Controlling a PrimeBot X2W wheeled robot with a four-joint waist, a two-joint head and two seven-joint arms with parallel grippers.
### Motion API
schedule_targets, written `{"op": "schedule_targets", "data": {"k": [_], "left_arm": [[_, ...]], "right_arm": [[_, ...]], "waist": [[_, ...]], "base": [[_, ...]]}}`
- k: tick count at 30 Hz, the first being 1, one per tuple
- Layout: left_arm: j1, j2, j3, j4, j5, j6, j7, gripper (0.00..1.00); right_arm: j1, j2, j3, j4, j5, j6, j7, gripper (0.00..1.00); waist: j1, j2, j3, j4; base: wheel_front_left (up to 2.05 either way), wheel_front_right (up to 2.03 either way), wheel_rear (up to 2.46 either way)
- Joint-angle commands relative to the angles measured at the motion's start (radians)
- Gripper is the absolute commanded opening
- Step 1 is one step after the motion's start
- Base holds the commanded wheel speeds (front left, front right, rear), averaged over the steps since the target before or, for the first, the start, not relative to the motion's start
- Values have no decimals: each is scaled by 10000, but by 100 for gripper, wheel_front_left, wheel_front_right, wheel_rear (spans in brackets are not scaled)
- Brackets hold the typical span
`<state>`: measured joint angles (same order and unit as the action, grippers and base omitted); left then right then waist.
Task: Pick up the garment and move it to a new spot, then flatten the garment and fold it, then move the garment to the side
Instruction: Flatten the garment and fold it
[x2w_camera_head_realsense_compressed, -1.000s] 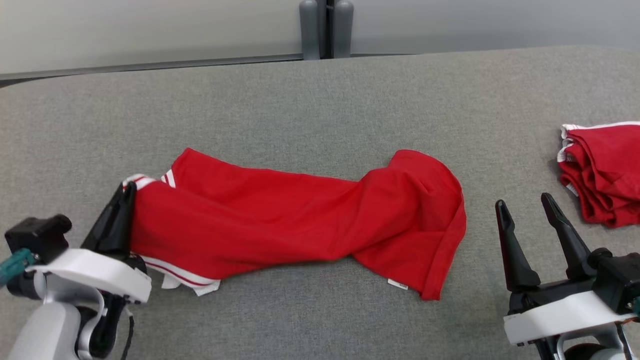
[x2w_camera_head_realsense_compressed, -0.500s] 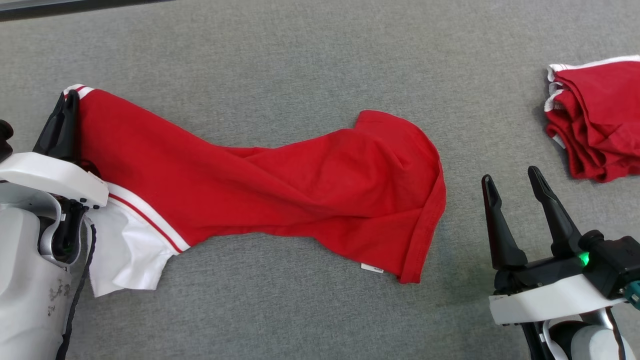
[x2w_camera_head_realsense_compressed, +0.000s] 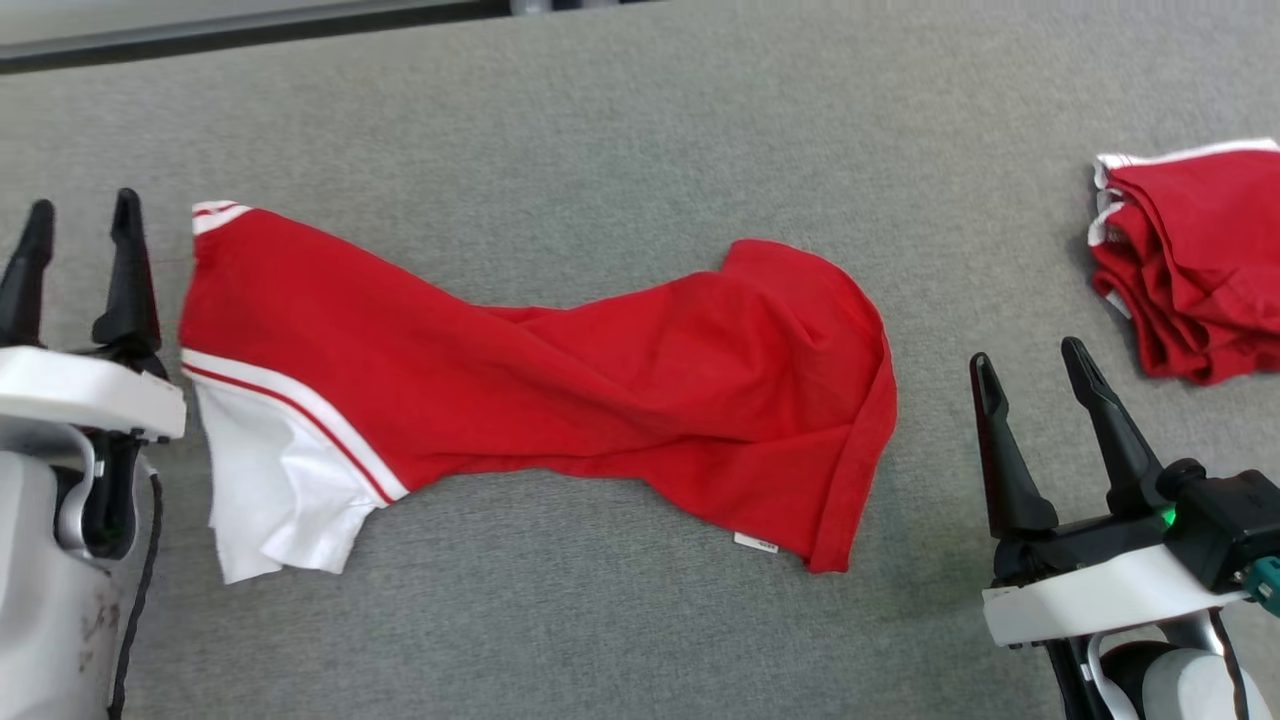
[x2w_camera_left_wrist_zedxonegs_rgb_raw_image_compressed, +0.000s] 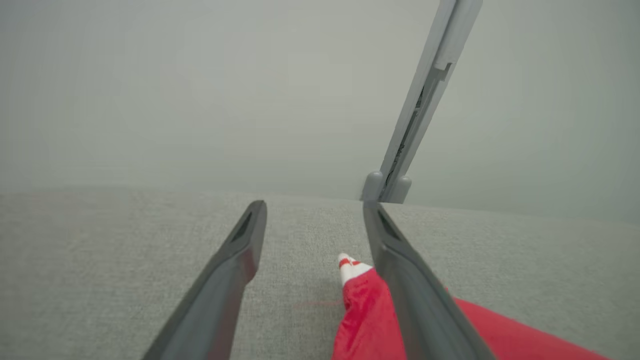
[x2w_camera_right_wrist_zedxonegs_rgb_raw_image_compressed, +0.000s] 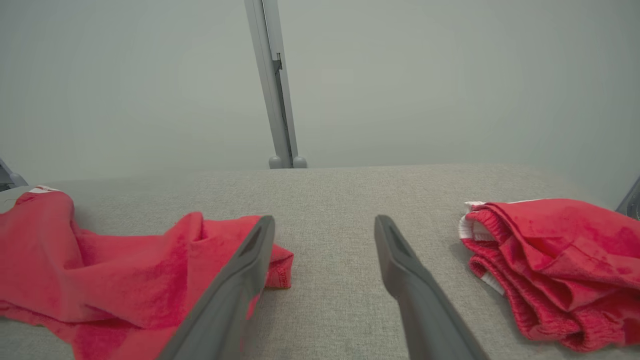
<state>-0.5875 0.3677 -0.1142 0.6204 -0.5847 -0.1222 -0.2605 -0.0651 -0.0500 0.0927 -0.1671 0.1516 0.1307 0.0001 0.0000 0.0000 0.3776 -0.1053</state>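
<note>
A red garment (x2w_camera_head_realsense_compressed: 560, 390) with white trim lies stretched out and twisted across the grey table (x2w_camera_head_realsense_compressed: 640, 120), its white part (x2w_camera_head_realsense_compressed: 265, 490) at the left end. My left gripper (x2w_camera_head_realsense_compressed: 80, 220) stands open just left of the garment's striped corner (x2w_camera_left_wrist_zedxonegs_rgb_raw_image_compressed: 350, 265), holding nothing. Open and empty, my right gripper (x2w_camera_head_realsense_compressed: 1030, 365) sits off the garment's right hem (x2w_camera_right_wrist_zedxonegs_rgb_raw_image_compressed: 277, 272). In the right wrist view the crumpled cloth (x2w_camera_right_wrist_zedxonegs_rgb_raw_image_compressed: 100, 270) lies to the left of my fingers (x2w_camera_right_wrist_zedxonegs_rgb_raw_image_compressed: 240, 280).
A second red garment (x2w_camera_head_realsense_compressed: 1190, 260), folded in a pile with white edging, lies at the table's right side (x2w_camera_right_wrist_zedxonegs_rgb_raw_image_compressed: 550, 260). A grey post (x2w_camera_right_wrist_zedxonegs_rgb_raw_image_compressed: 277, 90) rises behind the table's far edge, against a pale wall.
My left gripper has opened and let go of the garment's left end, which now lies flat on the table. The head camera has shifted slightly. The right gripper has stayed put.
</note>
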Motion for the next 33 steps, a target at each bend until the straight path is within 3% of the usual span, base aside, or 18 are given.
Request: {"op": "schedule_targets", "data": {"k": [1,6,12,21,33], "left_arm": [[525,-9,349,-714,349,137,-45,100],[2254,-379,1061,-2765,1165,385,-49,100],[4136,-680,1194,-4166,1648,624,-50,100],[5872,-928,751,-5190,1957,1070,385,100],[6234,-859,653,-5671,1942,1244,659,100]], "right_arm": [[68,-15,-43,29,-81,-3,67,100],[311,-15,-132,113,-140,-1,267,100],[656,-15,-126,164,-213,-1,553,100],[1345,-15,-175,35,-239,-1,937,100],[1603,-15,-212,-276,-149,-1,1057,100]], "waist": [[0,0,-357,299],[0,0,-1106,650],[0,0,-1975,874],[0,0,-2964,1002],[0,0,-2969,1082]], "base": [[0,0,0],[0,0,0],[0,0,0],[0,0,0],[0,0,0]]}}
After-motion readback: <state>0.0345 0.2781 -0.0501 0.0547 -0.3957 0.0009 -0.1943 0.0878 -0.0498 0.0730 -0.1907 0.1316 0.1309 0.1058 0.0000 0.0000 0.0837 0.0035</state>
